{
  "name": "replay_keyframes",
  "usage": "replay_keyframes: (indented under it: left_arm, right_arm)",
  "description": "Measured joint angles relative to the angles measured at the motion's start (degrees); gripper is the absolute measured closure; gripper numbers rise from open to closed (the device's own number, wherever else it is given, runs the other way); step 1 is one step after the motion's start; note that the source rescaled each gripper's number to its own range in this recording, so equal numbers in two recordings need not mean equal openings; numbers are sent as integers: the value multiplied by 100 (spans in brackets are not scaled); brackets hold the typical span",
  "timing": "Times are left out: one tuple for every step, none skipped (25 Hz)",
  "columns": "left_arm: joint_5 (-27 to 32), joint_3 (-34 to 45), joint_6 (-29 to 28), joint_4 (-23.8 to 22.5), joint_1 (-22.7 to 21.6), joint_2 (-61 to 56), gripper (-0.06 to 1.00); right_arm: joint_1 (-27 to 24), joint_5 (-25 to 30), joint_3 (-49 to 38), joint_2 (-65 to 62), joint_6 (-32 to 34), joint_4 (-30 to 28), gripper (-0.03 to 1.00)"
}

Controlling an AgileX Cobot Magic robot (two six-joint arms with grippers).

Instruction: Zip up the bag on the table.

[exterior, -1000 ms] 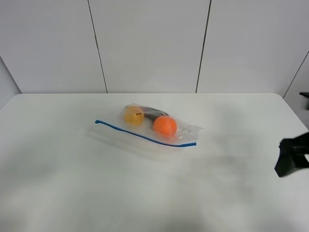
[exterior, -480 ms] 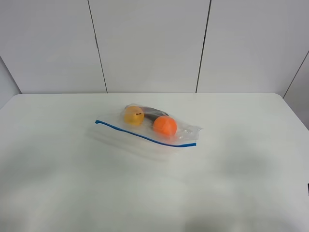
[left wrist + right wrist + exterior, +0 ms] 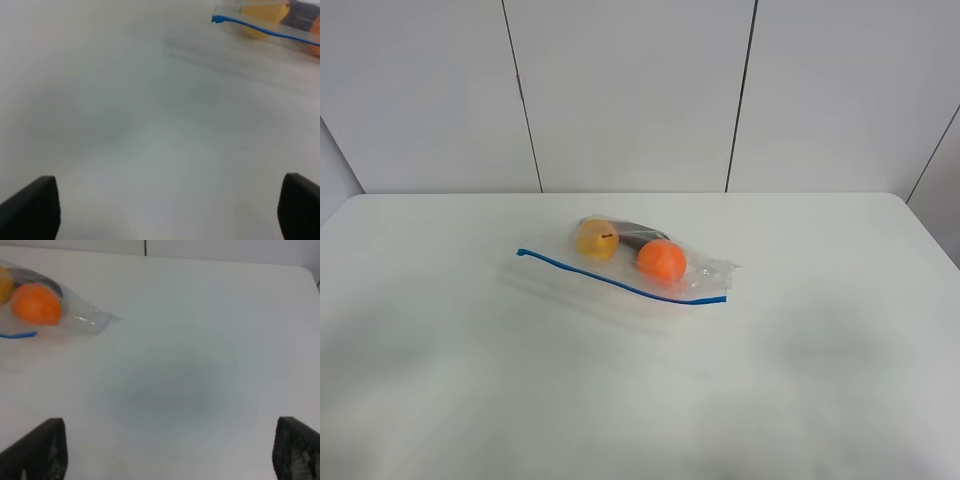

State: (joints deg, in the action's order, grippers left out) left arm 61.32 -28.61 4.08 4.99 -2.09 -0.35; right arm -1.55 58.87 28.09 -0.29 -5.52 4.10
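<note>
The clear bag [image 3: 630, 262] lies near the middle of the white table [image 3: 800, 380], with a yellow fruit [image 3: 597, 240], an orange fruit [image 3: 661, 261] and a dark item inside. Its blue zipper strip [image 3: 620, 283] runs along the near long edge. Neither gripper shows in the exterior view. The left gripper [image 3: 165, 210] is open and empty, well short of the bag [image 3: 270, 25]. The right gripper [image 3: 170, 450] is open and empty, apart from the bag [image 3: 75, 315]. Only the dark fingertips [image 3: 30, 207] [image 3: 42, 447] show.
A white panelled wall [image 3: 630, 90] stands behind the table's far edge. The table's rounded right corner [image 3: 905, 200] is at the back right. A faint shadow lies in front of the blue strip.
One second ago the dark right arm showed at the right edge of the exterior view. It has drawn back out of that view. The bag has not moved.
</note>
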Motion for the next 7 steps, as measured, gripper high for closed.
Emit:
replay_keyframes:
  left_arm:
    - [0,0,0,0,0,0,-6]
    - [0,0,0,0,0,0,-6]
    - [0,0,0,0,0,0,-6]
    - [0,0,0,0,0,0,-6]
    - [0,0,0,0,0,0,-6]
    - [0,0,0,0,0,0,-6]
    - [0,0,0,0,0,0,-6]
  right_arm:
    - [0,0,0,0,0,0,-3]
    - [0,0,0,0,0,0,-3]
    - [0,0,0,0,0,0,-3]
    - [0,0,0,0,0,0,-3]
    - [0,0,0,0,0,0,-3]
    - [0,0,0,0,0,0,-3]
    - [0,0,0,0,0,0,-3]
